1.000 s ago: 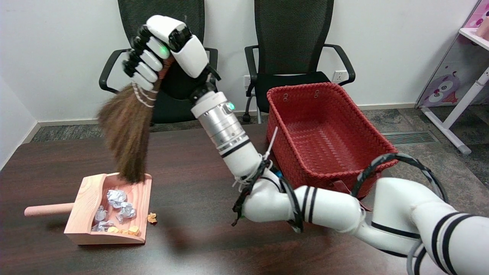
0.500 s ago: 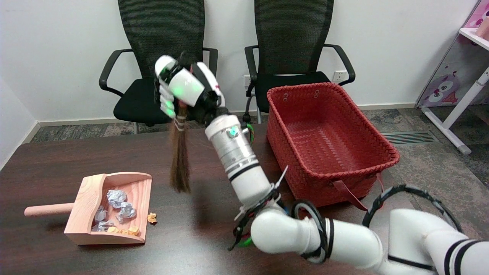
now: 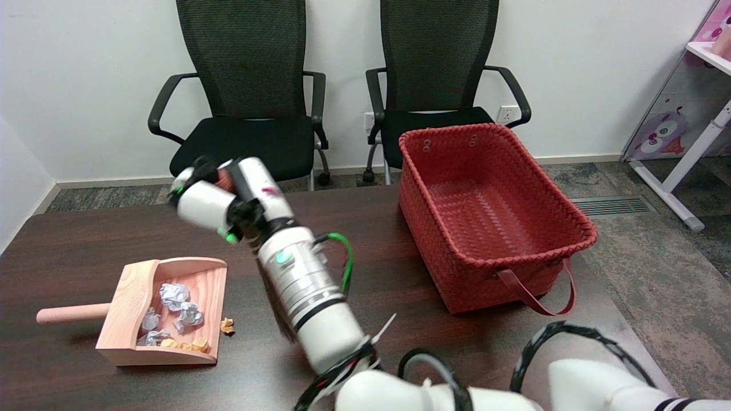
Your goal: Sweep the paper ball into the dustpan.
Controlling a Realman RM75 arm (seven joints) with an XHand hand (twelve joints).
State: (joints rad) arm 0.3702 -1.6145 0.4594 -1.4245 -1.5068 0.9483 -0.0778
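Note:
A wooden dustpan (image 3: 130, 301) lies at the table's left with its handle pointing left. In it are several crumpled silver paper balls (image 3: 175, 295) and small yellow scraps. One small yellow paper ball (image 3: 227, 325) rests on the table just outside the pan's right edge. My right hand (image 3: 220, 202) hovers above and to the right of the pan, gripping the reddish handle of a broom (image 3: 226, 179). My forearm hides most of the bristles; only a dark blur shows beside it.
A large red woven basket (image 3: 517, 251) with a loose strap stands on the table's right side. Two black office chairs (image 3: 251, 131) sit behind the far edge. My arm stretches from the lower right across the table's middle.
My hand with the broom has swung down from high above the dustpan, first rightward, then low and leftward over the table. The bristles are now behind my forearm. The dustpan and paper are unmoved.

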